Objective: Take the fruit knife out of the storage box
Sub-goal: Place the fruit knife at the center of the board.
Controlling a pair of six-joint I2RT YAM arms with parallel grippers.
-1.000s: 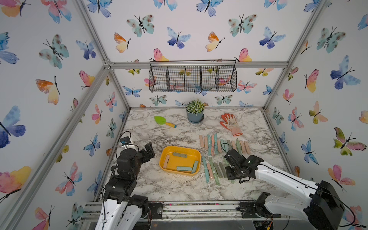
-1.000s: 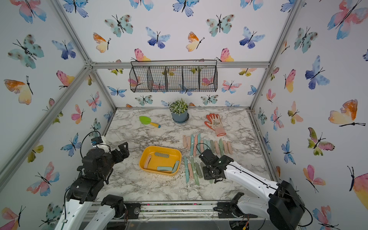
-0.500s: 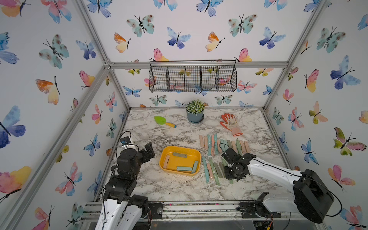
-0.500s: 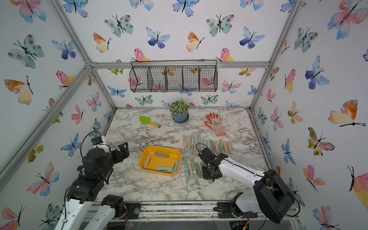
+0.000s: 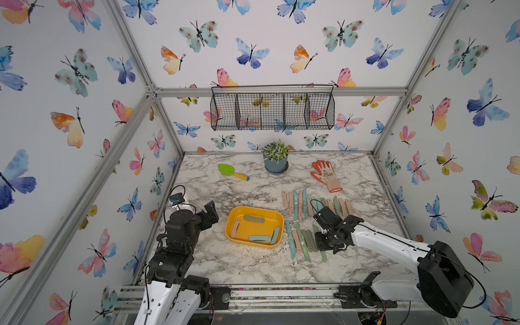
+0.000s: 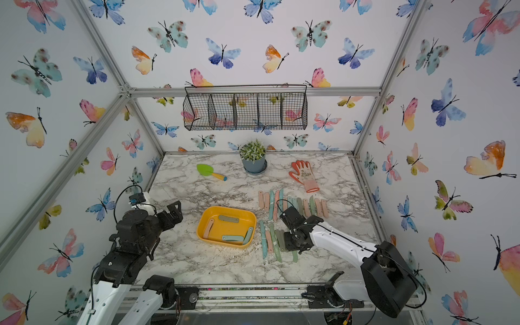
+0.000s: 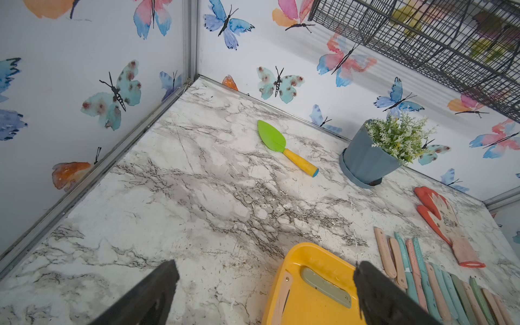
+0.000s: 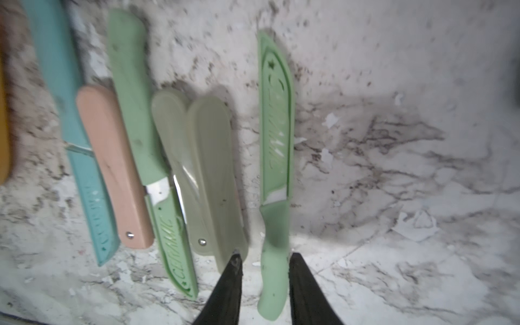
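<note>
Storage box (image 5: 253, 246) centre-left on counter (image 5: 253, 185): four fruit knives (image 5: 260, 239) inside. Two rows of knives (image 5: 295, 202) right of box. Right gripper (image 8: 266, 255): jaws parted, straddling handle of green knife (image 8: 274, 213), which lies flat on counter. Left gripper (image 7: 267, 264): jaws wide, empty, left of box. Judged partly done.

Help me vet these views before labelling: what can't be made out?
- Top views: right gripper, fingers hidden beneath its own body.
- Left wrist view: storage box cut by the frame edge, partly behind a finger.
- Top views: lettering on knife sheaths too small to read.
</note>
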